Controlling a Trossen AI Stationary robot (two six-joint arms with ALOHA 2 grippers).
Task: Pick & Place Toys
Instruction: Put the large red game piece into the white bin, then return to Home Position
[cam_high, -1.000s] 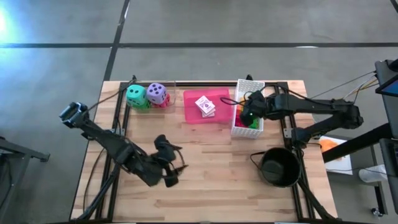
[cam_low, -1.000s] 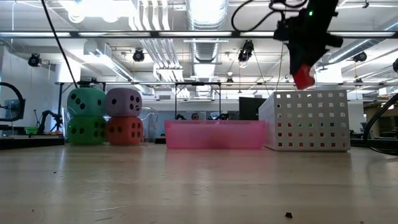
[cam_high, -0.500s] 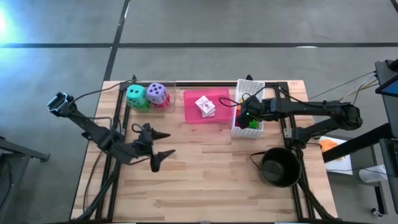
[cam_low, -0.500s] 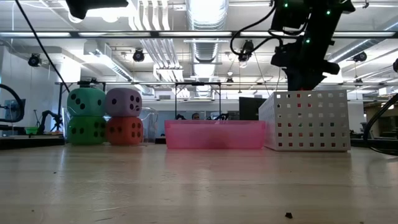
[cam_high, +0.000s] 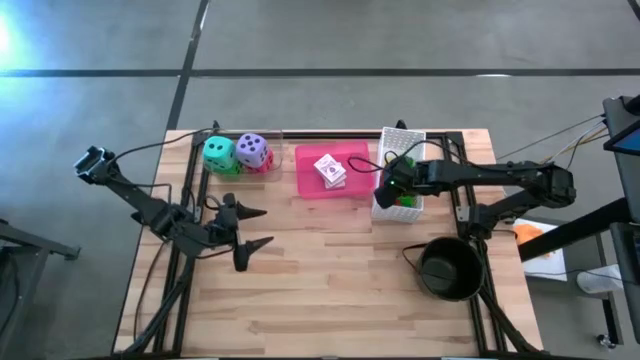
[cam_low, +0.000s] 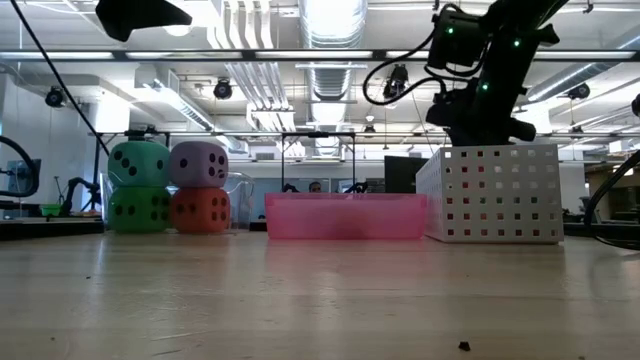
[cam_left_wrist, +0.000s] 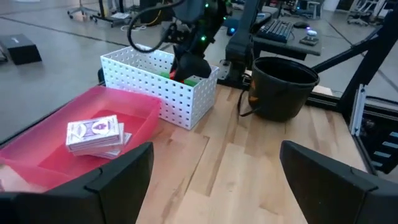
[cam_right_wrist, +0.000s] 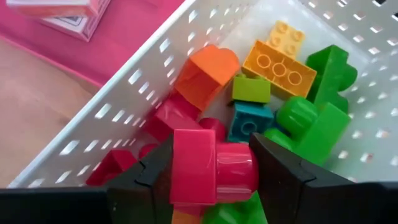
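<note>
Landmark: a white perforated plastic basket (cam_high: 398, 178) is taken as the reference; it stands toward the far right of the wooden slatted bench (cam_high: 330, 290).

Right gripper: the right gripper (cam_right_wrist: 214, 171) is lowered into the basket – its two dark fingers are clenched on a pink-red plastic brick (cam_right_wrist: 208, 167), held just above the other bricks.

Basket contents: a heap of small plastic bricks is seen inside – an orange brick (cam_right_wrist: 208, 71), a yellow studded brick (cam_right_wrist: 278, 59), a small lime brick (cam_right_wrist: 251, 89), a teal brick (cam_right_wrist: 249, 121) and larger green bricks (cam_right_wrist: 314, 115).

Pink tray: a shallow pink plastic tray (cam_high: 352, 158) lies just beside the basket, on its left; a small stack of card packs (cam_high: 330, 171) rests in it.

Dice: four soft dice are stacked two by two beyond the tray, well apart from the basket – a teal die (cam_low: 139, 163) on a green die (cam_low: 139, 210), a purple die (cam_low: 199, 163) on a red die (cam_low: 200, 211).

Left gripper: the left gripper (cam_high: 246, 231) is held above the bench, well to the left of the basket and nearer the front; its fingers are spread wide and nothing is grasped.

Pot: a black round pot (cam_high: 449, 268) stands in front of the basket, near the bench's right edge.
</note>
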